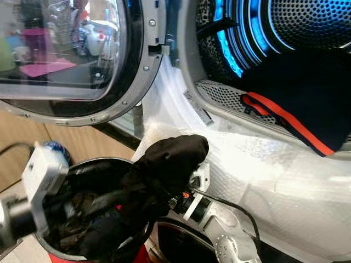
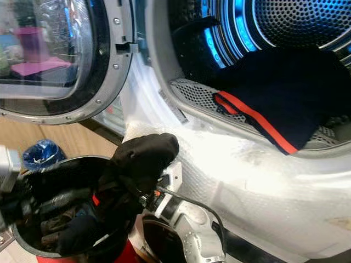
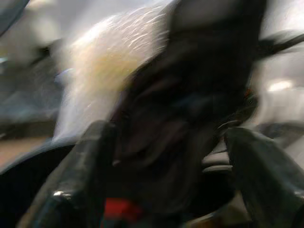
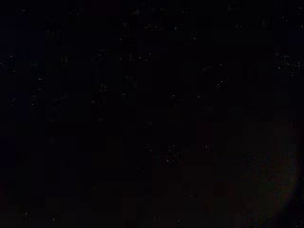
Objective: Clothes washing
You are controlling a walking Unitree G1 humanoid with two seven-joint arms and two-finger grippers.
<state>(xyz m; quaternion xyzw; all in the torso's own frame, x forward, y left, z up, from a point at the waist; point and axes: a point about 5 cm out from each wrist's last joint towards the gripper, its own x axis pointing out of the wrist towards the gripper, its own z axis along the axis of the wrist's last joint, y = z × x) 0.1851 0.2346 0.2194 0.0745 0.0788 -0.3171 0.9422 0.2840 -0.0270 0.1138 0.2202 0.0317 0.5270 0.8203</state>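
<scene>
A black garment (image 1: 170, 159) is bunched over my right gripper (image 1: 167, 167), which is shut on it just above the basket and hidden under the cloth. The right wrist view is black. The round basket (image 1: 93, 161), black inside and red outside, holds more dark clothes (image 2: 66, 227). My left gripper (image 1: 96, 205) reaches across above the basket, open; in the blurred left wrist view its fingers (image 3: 90, 166) stand apart with the dark cloth (image 3: 190, 104) ahead of them. A dark garment with an orange-red stripe (image 1: 307, 93) lies in the washer's blue-lit drum (image 1: 285, 27) and hangs over its lip.
The washer's round glass door (image 1: 66, 55) stands open on the left, close above the basket. White bubble-wrap sheeting (image 1: 263, 164) covers the washer's front below the opening. A blue crumpled object (image 2: 38, 153) sits behind the basket, in front of a wooden panel (image 1: 82, 142).
</scene>
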